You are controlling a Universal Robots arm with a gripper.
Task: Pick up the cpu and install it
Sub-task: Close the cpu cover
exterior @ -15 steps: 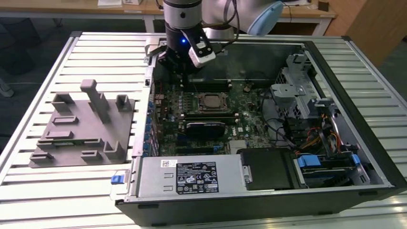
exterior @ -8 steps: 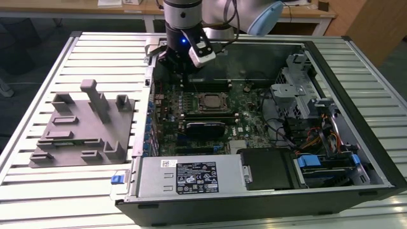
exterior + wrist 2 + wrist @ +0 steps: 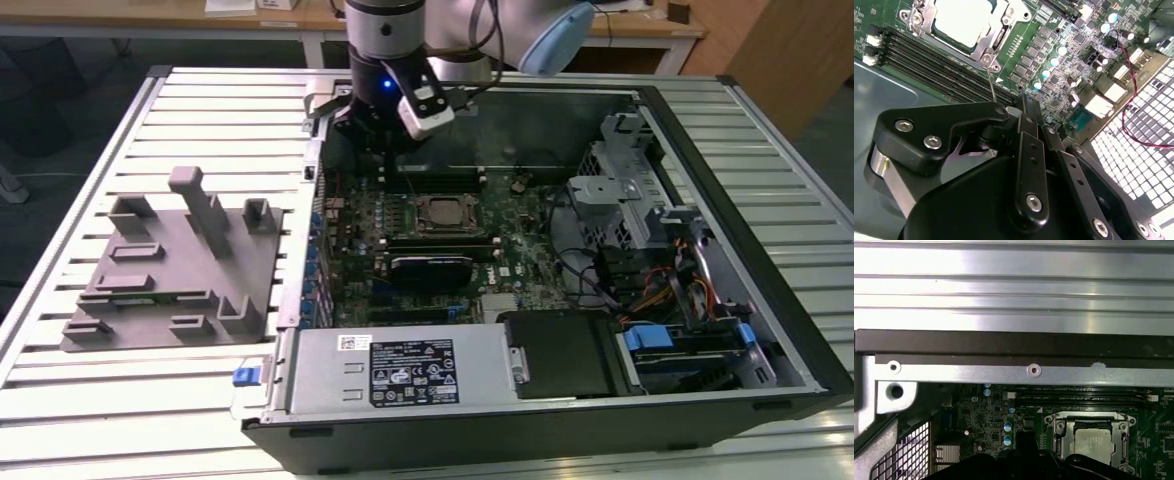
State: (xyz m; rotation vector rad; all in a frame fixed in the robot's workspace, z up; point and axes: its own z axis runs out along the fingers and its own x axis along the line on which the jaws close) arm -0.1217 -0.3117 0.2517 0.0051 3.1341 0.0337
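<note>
**Chip in its socket, gripper hanging beyond it**

Nearest me in the exterior view, a silver boxed power supply (image 3: pixel 387 370) lies on the near side of the dark square socket frame (image 3: pixel 418 213). Inside that frame sits the cpu (image 3: pixel 441 211), a small flat silvery-white square chip, level on the green motherboard (image 3: pixel 514 235). Beyond the frame hangs the black gripper (image 3: pixel 378 140), apart from the chip; it is closed. The second wrist view adds long black memory slots (image 3: pixel 939 62) just beside the frame. The exterior view adds a grey moulded fixture (image 3: pixel 174 265), well apart from the frame toward the exterior view's left.
</note>
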